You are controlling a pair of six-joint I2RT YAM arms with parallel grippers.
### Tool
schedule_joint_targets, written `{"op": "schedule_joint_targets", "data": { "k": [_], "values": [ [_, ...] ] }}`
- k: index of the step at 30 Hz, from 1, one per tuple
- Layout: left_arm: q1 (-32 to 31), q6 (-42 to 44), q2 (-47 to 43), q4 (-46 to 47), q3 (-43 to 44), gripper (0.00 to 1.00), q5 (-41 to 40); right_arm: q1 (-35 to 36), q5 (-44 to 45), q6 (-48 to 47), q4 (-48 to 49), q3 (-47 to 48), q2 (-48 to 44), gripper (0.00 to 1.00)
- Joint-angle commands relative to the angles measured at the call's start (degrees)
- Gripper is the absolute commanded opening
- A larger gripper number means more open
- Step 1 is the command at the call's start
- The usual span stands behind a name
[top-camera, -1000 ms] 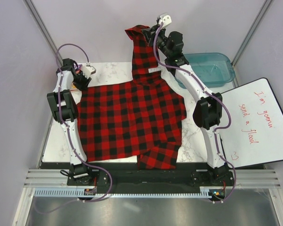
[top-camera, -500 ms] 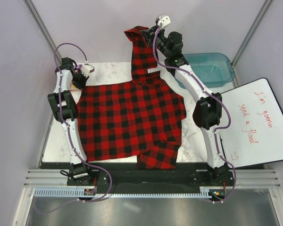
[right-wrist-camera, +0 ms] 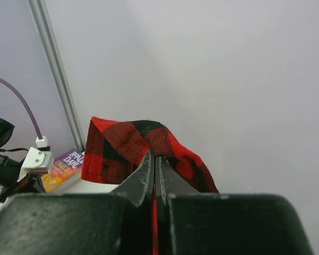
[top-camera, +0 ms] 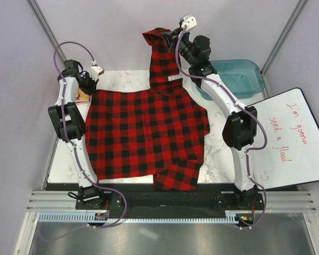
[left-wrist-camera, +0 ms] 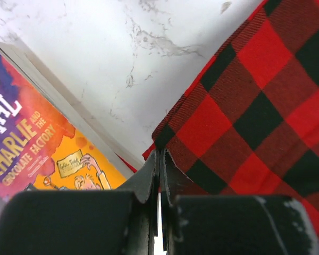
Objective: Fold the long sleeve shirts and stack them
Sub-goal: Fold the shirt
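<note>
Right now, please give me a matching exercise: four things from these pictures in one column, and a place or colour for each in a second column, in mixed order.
Column one:
1 shirt
2 book
3 tub
4 whiteboard

Column two:
a teal, at the far right
b red writing on it
c spread on the table, one part lifted by the right gripper
d far left corner, beside the shirt's edge

Pairs: 1-c, 2-d, 3-a, 4-b
</note>
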Motion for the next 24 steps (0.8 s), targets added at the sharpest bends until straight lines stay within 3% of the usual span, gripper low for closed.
{"op": "schedule_joint_targets", "data": {
  "k": [1, 8, 15, 24],
  "values": [
    [1.1, 4.3, -10.1, 2.7, -7.2, 0.02, 7.1, 0.2, -1.3, 0.8, 3.4, -7.9, -11.7, 0.00],
    [2.3, 12.8, -21.2, 7.6, -22.7, 0.02, 11.3, 0.8, -1.8, 1.6, -0.2, -20.2, -25.2, 0.00],
    [4.4, 20.2, -31.0, 8.8, -36.1, 0.02, 14.7, 4.9, -0.4, -0.2, -9.9, -33.8, -39.3, 0.00],
    [8.1, 36.5, -42.9, 8.7, -54.6, 0.02, 14.6, 9.5, 5.1, -2.9, -21.7, -47.6, -54.1, 0.00]
  ]
}}
